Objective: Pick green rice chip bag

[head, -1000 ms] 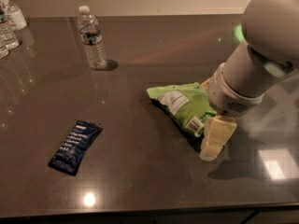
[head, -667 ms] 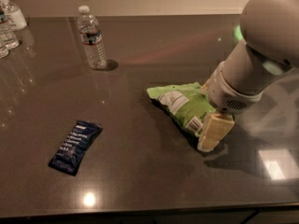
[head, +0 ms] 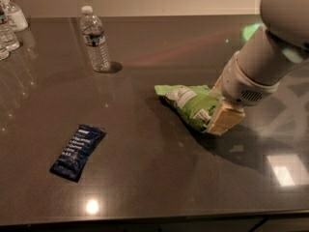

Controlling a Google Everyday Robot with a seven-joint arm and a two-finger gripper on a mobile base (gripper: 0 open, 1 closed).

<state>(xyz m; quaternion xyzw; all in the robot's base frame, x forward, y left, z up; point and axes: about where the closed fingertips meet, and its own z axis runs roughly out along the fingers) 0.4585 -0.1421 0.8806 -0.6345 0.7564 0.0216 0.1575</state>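
The green rice chip bag [head: 186, 103], crinkly light green with white label panels, lies on the dark table [head: 154, 178] right of centre. My gripper [head: 215, 109] comes down from the right on the large white arm [head: 263, 66] and straddles the bag's right end. The near cream finger [head: 225, 120] presses against the bag's front right corner, and the far finger [head: 217, 87] shows just behind the bag. The jaws are closing on the bag, which still rests on the table.
A flat dark blue bar wrapper [head: 77, 152] lies at the front left. A clear water bottle [head: 95, 40] stands at the back left of centre. More bottles [head: 8, 25] stand at the far left edge. The table's front edge runs along the bottom.
The near finger has moved in toward the bag, from beside its front corner to pressing on it. The arm has shifted slightly. The bag has shifted slightly too.
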